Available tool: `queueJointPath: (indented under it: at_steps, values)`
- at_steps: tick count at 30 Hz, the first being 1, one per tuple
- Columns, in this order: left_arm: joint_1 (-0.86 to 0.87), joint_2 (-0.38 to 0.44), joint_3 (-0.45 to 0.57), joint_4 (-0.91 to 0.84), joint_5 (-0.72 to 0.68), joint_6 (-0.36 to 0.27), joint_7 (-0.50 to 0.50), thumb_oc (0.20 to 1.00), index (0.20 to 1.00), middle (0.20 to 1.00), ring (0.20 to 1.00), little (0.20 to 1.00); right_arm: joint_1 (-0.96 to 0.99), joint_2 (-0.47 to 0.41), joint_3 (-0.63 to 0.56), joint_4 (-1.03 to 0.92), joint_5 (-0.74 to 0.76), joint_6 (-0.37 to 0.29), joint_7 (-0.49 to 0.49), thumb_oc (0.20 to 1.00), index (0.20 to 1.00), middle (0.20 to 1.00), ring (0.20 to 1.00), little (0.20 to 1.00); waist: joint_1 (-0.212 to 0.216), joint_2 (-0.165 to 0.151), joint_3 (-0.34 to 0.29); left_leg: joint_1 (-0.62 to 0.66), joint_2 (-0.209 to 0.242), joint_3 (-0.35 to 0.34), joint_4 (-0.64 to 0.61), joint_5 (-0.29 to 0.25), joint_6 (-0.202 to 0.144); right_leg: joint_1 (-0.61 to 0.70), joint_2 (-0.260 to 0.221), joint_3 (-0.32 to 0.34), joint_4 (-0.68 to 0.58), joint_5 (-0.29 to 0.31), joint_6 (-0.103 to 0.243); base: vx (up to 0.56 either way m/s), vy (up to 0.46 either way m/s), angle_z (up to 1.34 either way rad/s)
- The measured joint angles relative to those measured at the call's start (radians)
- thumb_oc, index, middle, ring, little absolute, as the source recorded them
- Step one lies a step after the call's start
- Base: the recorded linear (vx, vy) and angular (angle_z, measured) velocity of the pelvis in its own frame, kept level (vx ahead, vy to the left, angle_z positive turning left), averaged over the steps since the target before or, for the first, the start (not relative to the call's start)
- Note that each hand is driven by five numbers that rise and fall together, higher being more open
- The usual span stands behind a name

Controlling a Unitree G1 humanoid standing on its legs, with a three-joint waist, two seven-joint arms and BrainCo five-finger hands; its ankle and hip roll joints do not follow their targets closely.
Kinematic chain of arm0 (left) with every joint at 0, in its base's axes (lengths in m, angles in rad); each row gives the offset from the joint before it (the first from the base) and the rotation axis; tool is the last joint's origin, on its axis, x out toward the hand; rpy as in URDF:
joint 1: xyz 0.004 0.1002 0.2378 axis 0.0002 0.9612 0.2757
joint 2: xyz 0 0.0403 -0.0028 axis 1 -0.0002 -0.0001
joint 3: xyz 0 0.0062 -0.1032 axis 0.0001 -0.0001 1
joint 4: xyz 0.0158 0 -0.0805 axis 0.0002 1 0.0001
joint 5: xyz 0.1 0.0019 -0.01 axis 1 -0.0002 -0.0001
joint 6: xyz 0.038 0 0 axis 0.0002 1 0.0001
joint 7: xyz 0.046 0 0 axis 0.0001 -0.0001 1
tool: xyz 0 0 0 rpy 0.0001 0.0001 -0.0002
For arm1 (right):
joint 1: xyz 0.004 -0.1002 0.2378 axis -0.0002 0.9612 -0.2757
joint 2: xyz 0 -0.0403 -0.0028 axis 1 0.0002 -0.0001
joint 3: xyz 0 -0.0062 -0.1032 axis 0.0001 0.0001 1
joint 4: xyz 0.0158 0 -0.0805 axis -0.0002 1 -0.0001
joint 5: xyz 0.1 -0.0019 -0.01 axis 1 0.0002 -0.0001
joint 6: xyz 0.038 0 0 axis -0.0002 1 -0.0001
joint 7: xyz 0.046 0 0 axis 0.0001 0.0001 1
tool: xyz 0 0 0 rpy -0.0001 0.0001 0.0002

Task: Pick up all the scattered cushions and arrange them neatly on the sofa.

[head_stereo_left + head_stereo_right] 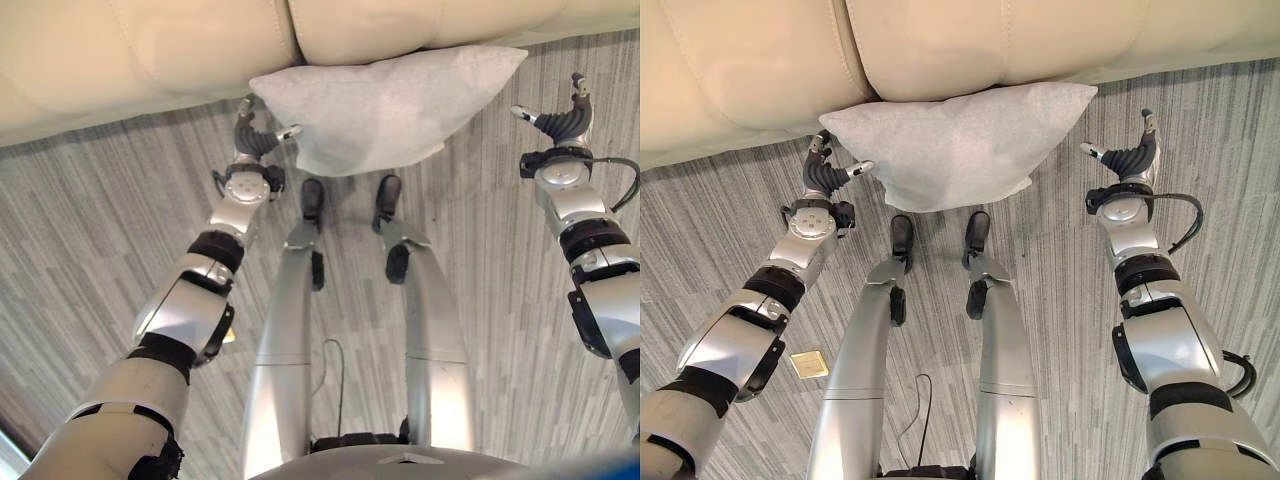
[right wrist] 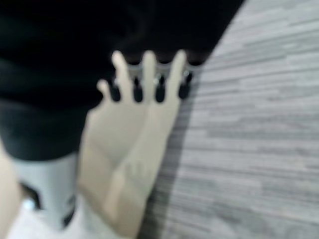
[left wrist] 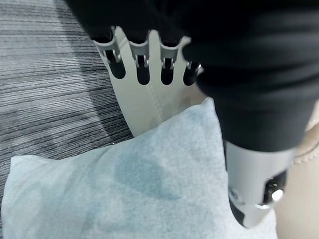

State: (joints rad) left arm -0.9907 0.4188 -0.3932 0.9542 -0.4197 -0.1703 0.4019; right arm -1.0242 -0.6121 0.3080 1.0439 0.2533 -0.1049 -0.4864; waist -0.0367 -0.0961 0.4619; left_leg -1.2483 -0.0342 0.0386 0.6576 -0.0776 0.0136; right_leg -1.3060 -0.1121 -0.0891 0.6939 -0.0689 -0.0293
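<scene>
Lying beside left robot hand (image 1: 825, 172): cushion (image 1: 955, 140).

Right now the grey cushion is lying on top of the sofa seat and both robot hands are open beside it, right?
Not quite. The grey cushion lies on the floor, leaning against the sofa front, as the right eye view shows. The left hand and right hand are open beside it.
</scene>
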Motion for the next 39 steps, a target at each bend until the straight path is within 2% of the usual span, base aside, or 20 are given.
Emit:
queueJointPath:
  at_steps: [2, 9, 11, 14, 19, 26, 30, 39]
  values:
    - [-0.041, 0.011, -0.001, -0.001, 0.0, 0.0, 0.0, 1.0, 1.0, 1.0, 1.0, 1.0, -0.002, -0.025, -0.001, -0.003, 0.006, -0.001, 0.0, 1.0, 1.0, 1.0, 1.0, 1.0, -0.003, 0.0, -0.005, -0.067, 0.0, 0.001, 0.033, 0.005, 0.003, -0.067, -0.001, 0.002, 0.026, 0.001, -0.001, 0.0, 0.0, 0.0]
    - [-0.061, 0.024, -0.043, -0.039, -0.002, 0.0, 0.006, 1.0, 1.0, 1.0, 1.0, 1.0, 0.003, -0.036, 0.016, -0.005, 0.037, -0.009, -0.001, 1.0, 1.0, 1.0, 1.0, 1.0, -0.004, 0.001, -0.007, -0.113, 0.001, 0.01, 0.057, 0.0, 0.001, -0.12, 0.002, 0.019, 0.053, -0.002, -0.001, 0.0, 0.0, 0.0]
    - [-0.077, 0.025, -0.06, -0.077, -0.001, -0.003, 0.016, 1.0, 1.0, 1.0, 1.0, 1.0, 0.001, -0.052, 0.017, -0.009, 0.048, -0.022, 0.001, 1.0, 1.0, 1.0, 1.0, 1.0, -0.001, 0.004, -0.028, -0.172, 0.0, 0.009, 0.079, -0.007, -0.002, -0.177, 0.001, 0.019, 0.072, -0.005, -0.002, 0.0, 0.0, 0.0]
    - [-0.12, 0.029, -0.077, -0.077, -0.001, -0.003, 0.02, 1.0, 1.0, 1.0, 1.0, 1.0, -0.026, -0.06, 0.022, -0.009, 0.071, -0.022, 0.009, 1.0, 1.0, 1.0, 1.0, 1.0, 0.002, 0.004, -0.028, -0.22, 0.0, 0.01, 0.1, -0.005, 0.001, -0.226, -0.001, 0.021, 0.094, -0.005, -0.005, 0.0, -0.011, 0.0]
    - [-0.161, 0.041, -0.116, -0.076, -0.003, -0.001, 0.021, 1.0, 1.0, 1.0, 1.0, 1.0, -0.047, -0.064, 0.104, -0.008, 0.081, -0.024, 0.027, 1.0, 1.0, 1.0, 1.0, 1.0, 0.012, 0.005, -0.027, -0.246, -0.001, 0.009, 0.116, -0.007, -0.001, -0.254, -0.003, 0.021, 0.113, -0.01, -0.008, 0.0, 0.0, 0.0]
    - [-0.194, 0.047, -0.131, -0.125, -0.005, -0.013, 0.023, 1.0, 1.0, 1.0, 1.0, 1.0, -0.115, -0.073, 0.16, -0.011, 0.101, -0.027, 0.053, 1.0, 1.0, 1.0, 1.0, 1.0, 0.031, 0.009, -0.03, -0.319, -0.002, 0.009, 0.154, -0.015, -0.006, -0.324, -0.006, 0.021, 0.146, -0.012, -0.009, 0.0, 0.0, 0.0]
    - [-0.196, 0.054, -0.156, -0.131, -0.007, -0.012, 0.024, 1.0, 1.0, 1.0, 1.0, 1.0, -0.124, -0.073, 0.172, -0.029, 0.106, -0.028, 0.054, 1.0, 1.0, 1.0, 1.0, 1.0, 0.037, 0.009, -0.03, -0.322, -0.002, 0.009, 0.166, -0.017, -0.002, -0.323, -0.007, 0.021, 0.153, -0.014, -0.01, 0.0, 0.0, 0.0]
    - [-0.208, 0.059, -0.192, -0.137, -0.009, -0.012, 0.041, 1.0, 1.0, 1.0, 1.0, 1.0, -0.251, -0.082, 0.316, -0.073, 0.074, -0.008, 0.042, 1.0, 1.0, 1.0, 1.0, 1.0, 0.05, 0.013, -0.029, -0.316, -0.001, 0.01, 0.169, -0.014, -0.007, -0.325, -0.009, 0.021, 0.17, -0.016, -0.014, 0.0, 0.0, 0.0]
